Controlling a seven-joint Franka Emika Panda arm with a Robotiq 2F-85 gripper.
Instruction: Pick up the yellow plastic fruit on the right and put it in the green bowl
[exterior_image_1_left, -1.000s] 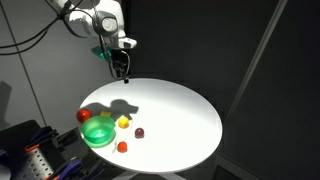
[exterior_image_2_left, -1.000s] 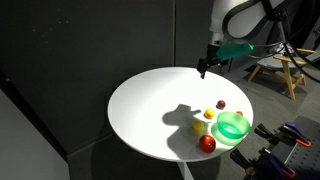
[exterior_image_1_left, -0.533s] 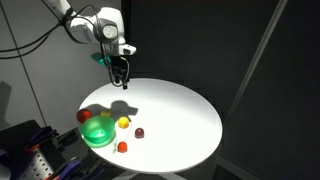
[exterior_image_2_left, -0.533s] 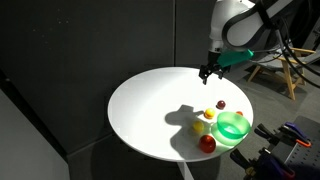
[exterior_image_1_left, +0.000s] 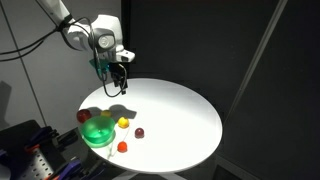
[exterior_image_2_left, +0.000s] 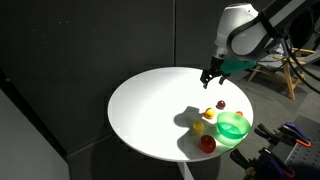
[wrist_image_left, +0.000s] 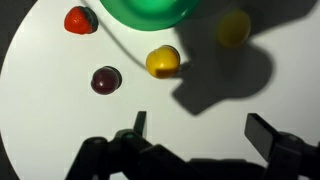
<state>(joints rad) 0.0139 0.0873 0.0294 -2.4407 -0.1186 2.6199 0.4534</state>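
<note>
The green bowl (exterior_image_1_left: 98, 131) (exterior_image_2_left: 233, 127) stands near the round white table's edge; its rim shows at the top of the wrist view (wrist_image_left: 150, 8). One yellow plastic fruit (exterior_image_1_left: 124, 123) (exterior_image_2_left: 210, 113) (wrist_image_left: 163, 61) lies beside the bowl, next to a dark red piece (wrist_image_left: 106, 79). A second yellow fruit (exterior_image_2_left: 199, 127) (wrist_image_left: 233, 27) lies in shadow, to the right in the wrist view. My gripper (exterior_image_1_left: 118, 88) (exterior_image_2_left: 213, 77) (wrist_image_left: 200, 125) is open and empty. It hangs above the table, short of the fruits.
The dark red piece (exterior_image_1_left: 140, 132) (exterior_image_2_left: 221, 104) and an orange-red piece (exterior_image_1_left: 122, 146) (wrist_image_left: 80, 19) lie near the bowl. A larger red fruit (exterior_image_1_left: 84, 116) (exterior_image_2_left: 207, 143) sits against the bowl. The white table (exterior_image_1_left: 180, 110) (exterior_image_2_left: 150, 110) has dark walls behind it.
My gripper has moved down and towards the bowl and the fruits. Its shadow still falls among the fruits. Nothing on the table has moved.
</note>
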